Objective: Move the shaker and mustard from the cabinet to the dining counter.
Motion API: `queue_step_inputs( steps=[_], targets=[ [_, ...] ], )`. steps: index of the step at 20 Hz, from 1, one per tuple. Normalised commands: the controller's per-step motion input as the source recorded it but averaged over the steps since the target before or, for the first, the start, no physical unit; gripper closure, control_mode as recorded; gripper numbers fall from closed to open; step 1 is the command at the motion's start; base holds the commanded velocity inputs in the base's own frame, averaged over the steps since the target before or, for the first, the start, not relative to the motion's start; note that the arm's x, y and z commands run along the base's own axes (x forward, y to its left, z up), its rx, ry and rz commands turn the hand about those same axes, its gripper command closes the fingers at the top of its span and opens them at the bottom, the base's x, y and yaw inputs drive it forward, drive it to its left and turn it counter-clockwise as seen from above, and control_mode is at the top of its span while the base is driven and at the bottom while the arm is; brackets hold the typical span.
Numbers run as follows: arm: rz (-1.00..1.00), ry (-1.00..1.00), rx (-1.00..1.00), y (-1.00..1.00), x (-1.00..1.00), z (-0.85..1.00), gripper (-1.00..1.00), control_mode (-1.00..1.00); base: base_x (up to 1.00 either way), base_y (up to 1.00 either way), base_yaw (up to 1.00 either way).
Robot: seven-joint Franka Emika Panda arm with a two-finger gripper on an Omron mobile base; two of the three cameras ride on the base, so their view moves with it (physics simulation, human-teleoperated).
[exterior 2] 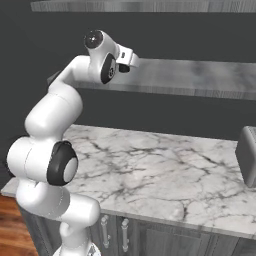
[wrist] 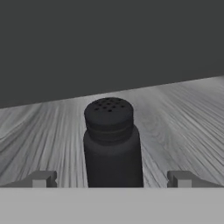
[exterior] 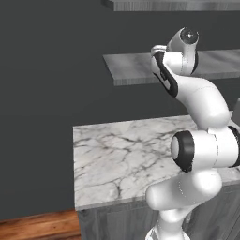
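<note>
The shaker [wrist: 112, 144], small and black with a holed cap, stands upright on a grey streaked shelf [wrist: 183, 113] of the cabinet, in front of the dark back wall. My gripper [wrist: 112, 179] is open, and its fingertips [wrist: 41, 179] stand wide on either side of the shaker's lower body without touching it. In the base views my arm reaches up to this middle shelf [exterior: 133, 68] [exterior 2: 200, 80], with the hand at its near edge. The mustard and the dining counter are out of view.
Below the shelf runs a marble counter [exterior: 117, 154] [exterior 2: 165, 170] over grey doors with handles [exterior 2: 105, 232]. A grey boxy object [exterior 2: 247, 155] sits at its right end. Another shelf [exterior 2: 125, 5] hangs above. Wooden floor [exterior: 37, 225] lies to the left.
</note>
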Motion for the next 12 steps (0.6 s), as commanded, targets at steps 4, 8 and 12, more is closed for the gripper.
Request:
queue_step_inputs(
  steps=[4, 8, 12],
  targets=[
    [0.00, 0.00, 0.00, -0.01, 0.13, -0.02, -1.00, -1.00, 0.00, 0.00, 0.00],
    [0.00, 0.00, 0.00, 0.00, 0.11, -0.03, -1.00, -1.00, 0.00, 0.00, 0.00],
    [0.00, 0.00, 0.00, 0.00, 0.10, -0.02, -1.00, -1.00, 0.00, 0.00, 0.00]
  ],
)
